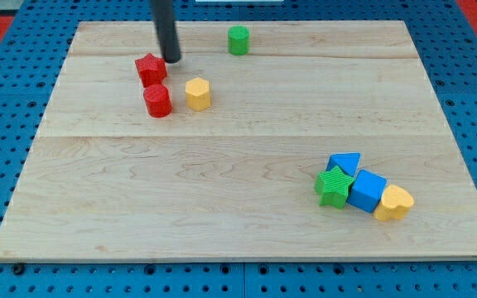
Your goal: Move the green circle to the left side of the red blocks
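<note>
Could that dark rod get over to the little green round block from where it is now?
Probably yes. My tip sits just right of the red star block, and the bare board between it and the green circle holds nothing in the way.

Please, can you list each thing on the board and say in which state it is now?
my tip: down, just right of red star
red star: above red cylinder
red cylinder: upright
yellow hexagon: alone
green circle: alone, top
green star: clustered
blue triangle: clustered
blue cube: clustered
yellow heart: clustered
</note>
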